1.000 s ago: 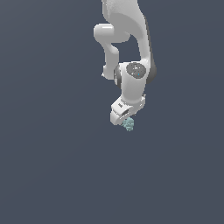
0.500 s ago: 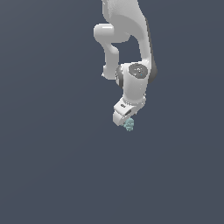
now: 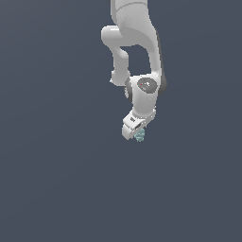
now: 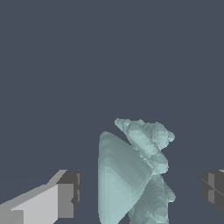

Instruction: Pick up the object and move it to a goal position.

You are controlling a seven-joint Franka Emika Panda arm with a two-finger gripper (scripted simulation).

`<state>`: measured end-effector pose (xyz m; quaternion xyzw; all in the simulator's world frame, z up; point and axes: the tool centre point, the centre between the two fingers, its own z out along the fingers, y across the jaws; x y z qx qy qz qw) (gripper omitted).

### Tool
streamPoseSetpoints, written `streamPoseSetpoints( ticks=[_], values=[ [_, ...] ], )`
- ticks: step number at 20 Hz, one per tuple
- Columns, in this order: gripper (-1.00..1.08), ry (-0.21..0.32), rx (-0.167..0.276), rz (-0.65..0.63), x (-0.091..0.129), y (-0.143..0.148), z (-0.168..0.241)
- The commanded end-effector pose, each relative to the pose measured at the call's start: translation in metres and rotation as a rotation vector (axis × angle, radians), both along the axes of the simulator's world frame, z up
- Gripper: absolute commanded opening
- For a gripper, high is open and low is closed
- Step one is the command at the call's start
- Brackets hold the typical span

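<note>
One small change is all you get over the last second: the gripper (image 3: 137,133) has crept slightly downward in the exterior view, wrist still bent down. In the wrist view its fingers (image 4: 65,192) stand apart on either side of the pale teal object (image 4: 133,175), touching nothing. The object sits just under the fingertips, so you are probably about to close.

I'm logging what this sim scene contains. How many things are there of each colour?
White: 1, the robot arm with its gripper
Pale teal: 1, the lumpy object
Total: 2
</note>
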<state>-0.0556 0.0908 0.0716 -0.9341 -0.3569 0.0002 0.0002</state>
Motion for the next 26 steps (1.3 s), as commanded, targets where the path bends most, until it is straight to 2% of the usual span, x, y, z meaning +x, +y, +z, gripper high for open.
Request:
streamPoseSetpoints(
  ticks=[1,6,7,19,26],
  values=[
    [1.0,0.0,0.0,0.001,0.0,0.0,-0.01],
    [1.0,0.0,0.0,0.002,0.001,0.0,-0.017],
    [-1.0,0.0,0.0,0.002,0.001,0.0,-0.017],
    [-1.0,-0.002,0.0,0.001,0.001,0.0,-0.015],
    [-1.0,-0.002,0.0,0.001,0.006,-0.006,0.008]
  ],
)
